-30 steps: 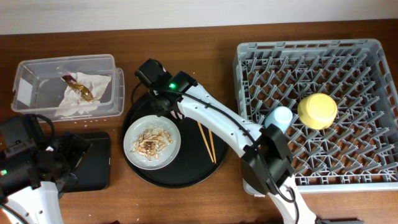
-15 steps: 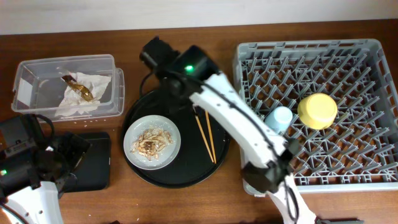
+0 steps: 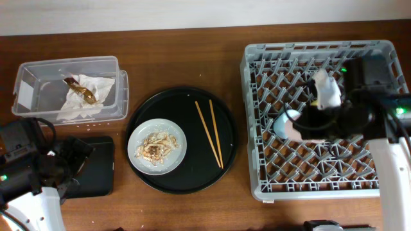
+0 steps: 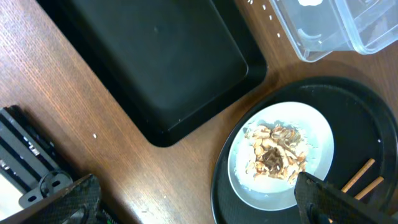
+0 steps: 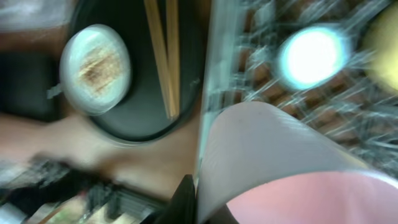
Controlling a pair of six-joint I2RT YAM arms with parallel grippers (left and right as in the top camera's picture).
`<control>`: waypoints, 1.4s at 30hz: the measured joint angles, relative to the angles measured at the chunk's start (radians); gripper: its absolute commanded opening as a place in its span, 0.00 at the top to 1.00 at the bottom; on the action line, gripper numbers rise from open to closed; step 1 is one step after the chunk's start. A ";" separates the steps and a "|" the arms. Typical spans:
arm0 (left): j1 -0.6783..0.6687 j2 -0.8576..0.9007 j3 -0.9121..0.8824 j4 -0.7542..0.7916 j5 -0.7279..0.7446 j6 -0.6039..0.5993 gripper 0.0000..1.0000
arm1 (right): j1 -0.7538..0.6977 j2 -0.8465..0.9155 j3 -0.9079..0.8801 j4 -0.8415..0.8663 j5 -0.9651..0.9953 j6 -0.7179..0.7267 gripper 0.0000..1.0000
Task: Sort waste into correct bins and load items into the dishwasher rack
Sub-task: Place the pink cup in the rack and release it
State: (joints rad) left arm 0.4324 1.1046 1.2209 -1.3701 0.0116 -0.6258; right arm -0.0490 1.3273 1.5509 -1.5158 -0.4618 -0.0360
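I am gripping the small pink cup (image 5: 280, 155) in my right gripper (image 3: 326, 96), my fingers closing on it. In the right wrist view the cup is filling the lower right and everything behind it is blurring. My right arm is hovering over the large square grey plastic dishwasher rack (image 3: 308, 46), which is sitting at 3 o'clock on the brown wooden table (image 3: 192, 58). I cannot tell whether the cup is touching the pegs.

The small light-blue cup (image 3: 287, 122) is sitting in the rack towards its 9 o'clock edge. Just beside it, at its 3 o'clock, the yellow bowl (image 5: 387, 46) is mostly hiding under my arm.

The large round black tray (image 3: 218, 102) is lying in the middle of the table. On it, at 8 o'clock, the round grey-white plate (image 3: 136, 144) is carrying the heap of beige-brown shredded food scraps (image 3: 156, 146). The two thin wooden chopsticks (image 3: 210, 131) are lying side by side at 3 o'clock on that tray.

At 10 o'clock on the table the clear plastic rectangular tub (image 3: 64, 62) is holding the crumpled white paper napkin (image 3: 87, 99), with the brown scrap (image 3: 80, 90) resting on it. At 8 o'clock the flat black rectangular tray (image 4: 155, 56) is lying just beside the round tray.

My left gripper (image 4: 196, 193) is hanging with its fingers spread wide and gripping nothing, near the flat tray's corner.
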 measured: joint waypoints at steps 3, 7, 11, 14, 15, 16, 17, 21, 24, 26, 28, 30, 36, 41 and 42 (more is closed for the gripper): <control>0.001 0.000 0.000 0.000 0.000 0.000 0.01 | -0.176 0.061 -0.315 0.002 -0.508 -0.392 0.96; 0.001 0.000 0.000 0.000 0.000 0.000 0.01 | -0.226 0.257 -0.452 0.029 -0.783 -0.609 0.96; 0.001 0.000 0.000 0.000 0.000 0.000 0.01 | -0.290 0.455 -0.461 0.054 -0.825 -0.649 0.96; 0.001 0.000 0.000 0.000 0.000 0.000 0.01 | -0.428 0.459 -0.551 0.040 -0.799 -0.656 0.96; 0.001 0.000 0.000 0.001 0.000 0.000 0.01 | -0.452 0.459 -0.581 0.036 -0.816 -0.678 0.96; 0.001 0.000 0.000 0.000 0.000 0.000 0.01 | -0.459 0.458 -0.596 0.035 -0.831 -0.698 0.96; 0.001 0.000 0.000 0.000 0.000 0.000 0.01 | -0.459 0.458 -0.602 0.024 -0.840 -0.712 0.96; 0.001 0.000 0.000 0.000 0.000 0.000 0.01 | -0.459 0.459 -0.616 -0.060 -0.845 -0.778 0.96; 0.001 0.000 0.000 0.000 0.000 0.000 0.01 | -0.459 0.459 -0.623 -0.049 -0.842 -0.821 0.96; 0.001 0.000 0.000 0.000 0.000 0.000 0.01 | -0.459 0.458 -0.638 -0.007 -0.868 -0.832 0.96; 0.001 0.000 0.000 0.000 0.000 0.000 0.01 | -0.458 0.458 -0.645 -0.001 -0.879 -0.832 0.96; 0.001 0.000 0.000 0.000 0.000 0.000 0.01 | -0.458 0.458 -0.646 -0.002 -0.880 -0.832 0.96; 0.001 0.000 0.000 0.000 0.000 0.000 0.01 | -0.438 0.458 -0.652 -0.035 -0.883 -0.832 0.96; 0.001 0.000 0.000 0.000 0.000 0.000 0.01 | -0.436 0.458 -0.652 0.042 -0.895 -0.808 0.96; 0.001 0.000 0.000 0.000 0.000 0.000 0.01 | -0.436 0.458 -0.651 0.056 -0.895 -0.800 0.96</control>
State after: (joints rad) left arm 0.4332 1.1042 1.2209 -1.3697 0.0116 -0.6258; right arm -0.4847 1.7851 0.9001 -1.4597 -1.3563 -0.8356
